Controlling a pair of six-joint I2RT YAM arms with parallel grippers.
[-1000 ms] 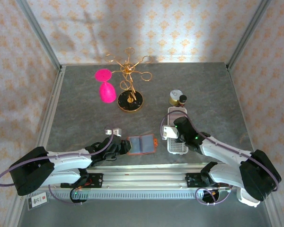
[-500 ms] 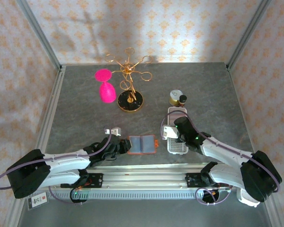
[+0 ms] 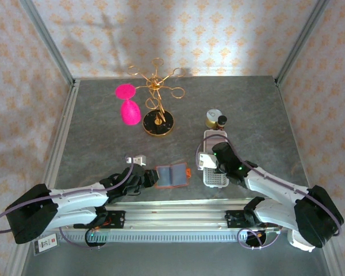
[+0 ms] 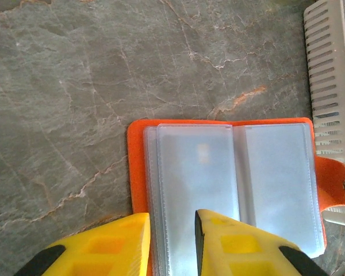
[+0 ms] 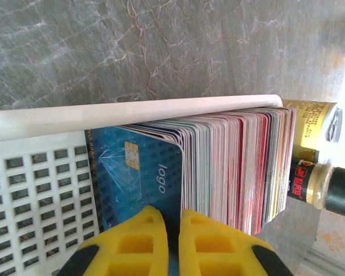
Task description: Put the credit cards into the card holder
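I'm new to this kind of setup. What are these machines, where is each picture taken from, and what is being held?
Two robot arms are bolted at the near edge of a grey table. The overhead picture looks down from behind them. The other two pictures come from a camera on each wrist. The left end effector, its jaws slightly apart, sits at the left edge of the open orange card holder; whether it presses on it is unclear. The right end effector is shut on a blue credit card, the front one of a stack of credit cards standing in a white slotted tray. Farther back stand a gold wire stand, a pink glass, a jar and a small bottle.
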